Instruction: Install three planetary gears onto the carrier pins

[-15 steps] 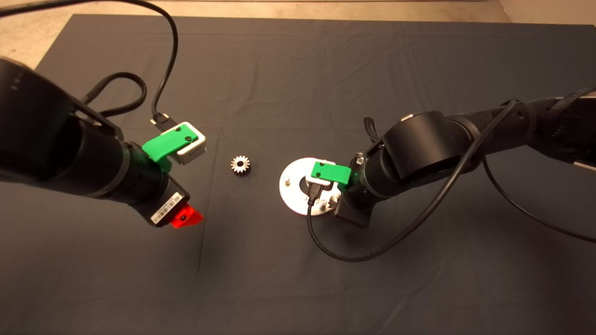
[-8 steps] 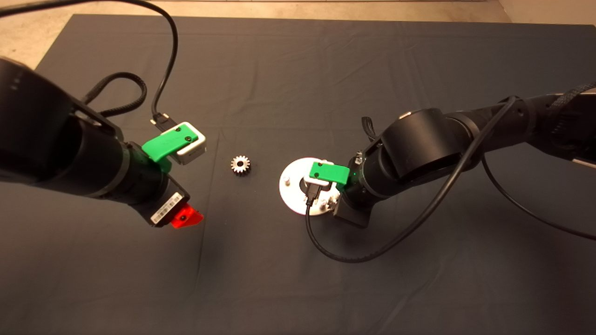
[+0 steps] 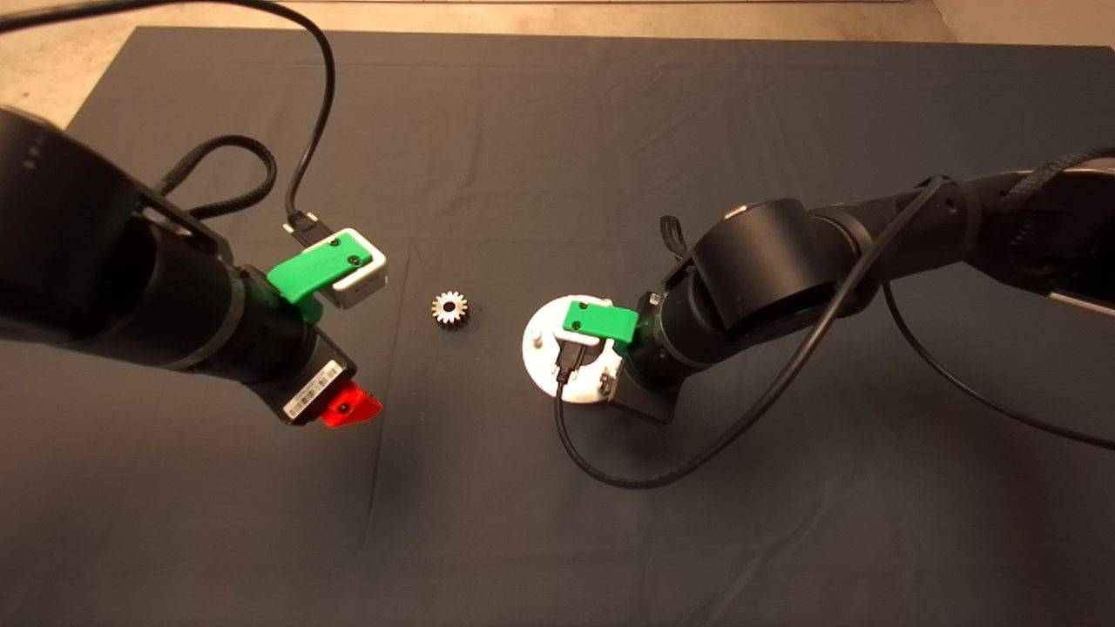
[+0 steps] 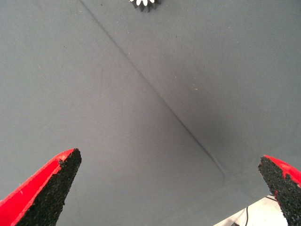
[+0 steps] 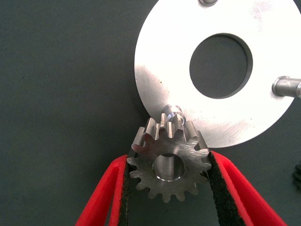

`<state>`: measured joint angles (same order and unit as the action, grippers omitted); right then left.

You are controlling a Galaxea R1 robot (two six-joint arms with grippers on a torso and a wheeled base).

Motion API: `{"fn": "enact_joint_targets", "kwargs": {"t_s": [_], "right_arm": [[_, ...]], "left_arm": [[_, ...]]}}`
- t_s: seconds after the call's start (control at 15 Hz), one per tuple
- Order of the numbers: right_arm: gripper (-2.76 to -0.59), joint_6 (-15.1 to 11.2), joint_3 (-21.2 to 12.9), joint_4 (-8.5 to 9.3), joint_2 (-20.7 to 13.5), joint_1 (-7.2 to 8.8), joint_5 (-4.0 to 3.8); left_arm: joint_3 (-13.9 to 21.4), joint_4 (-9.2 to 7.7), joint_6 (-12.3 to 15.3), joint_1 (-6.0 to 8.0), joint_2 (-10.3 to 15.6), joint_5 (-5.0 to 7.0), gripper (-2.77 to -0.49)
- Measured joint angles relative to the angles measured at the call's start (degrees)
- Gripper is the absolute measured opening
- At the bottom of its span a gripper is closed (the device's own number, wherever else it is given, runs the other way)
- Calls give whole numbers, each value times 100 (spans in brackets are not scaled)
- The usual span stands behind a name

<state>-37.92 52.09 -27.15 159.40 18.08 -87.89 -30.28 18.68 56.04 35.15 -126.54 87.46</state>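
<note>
I am seeing no gear seated on the disc (image 5: 160, 70) yet, so by my reckoning the task is barely started. In the right wrist view all three carrier pins are standing bare: one (image 5: 172, 112) at the disc's near edge, one (image 5: 286, 86) at its side, one (image 5: 207, 2) cut off at the far rim. My right claw (image 5: 168, 162) is pinching one planetary gear (image 5: 168, 155) between its pads, one pad pressing on each side of the teeth. The gear is hanging just beside the nearest pin, its bore not lined up over the peg; whether its teeth are touching the pin I cannot tell. A second gear (image 3: 449, 308) is lying flat on the worktop's dark mat (image 3: 557, 131), between the two arms and apart from the disc. I am finding the third gear only at the right edge of the right wrist view. So I am judging three placements left, the first in hand.

My left claw (image 4: 164, 188) is waiting over bare mat with its fingers spread wide, holding nothing.

The head view is giving me the layout, namely the loose gear and both arms, but the right wrist is hiding most of the disc and the held gear there. The right wrist view is alone in showing the grip and the pins. The left wrist view is catching only the loose gear's edge (image 4: 145, 4).
</note>
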Motion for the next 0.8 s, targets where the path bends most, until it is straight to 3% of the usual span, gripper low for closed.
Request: {"fn": "enact_joint_targets", "kwargs": {"t_s": [0.27, 0.8], "right_arm": [[-234, 0, 191, -1, 157, 0, 2], [-234, 4, 306, -39, 157, -14, 2]], "left_arm": [[0, 0, 0, 0, 2, 0, -49], [2, -3, 0, 33, 2, -2, -49]]}}
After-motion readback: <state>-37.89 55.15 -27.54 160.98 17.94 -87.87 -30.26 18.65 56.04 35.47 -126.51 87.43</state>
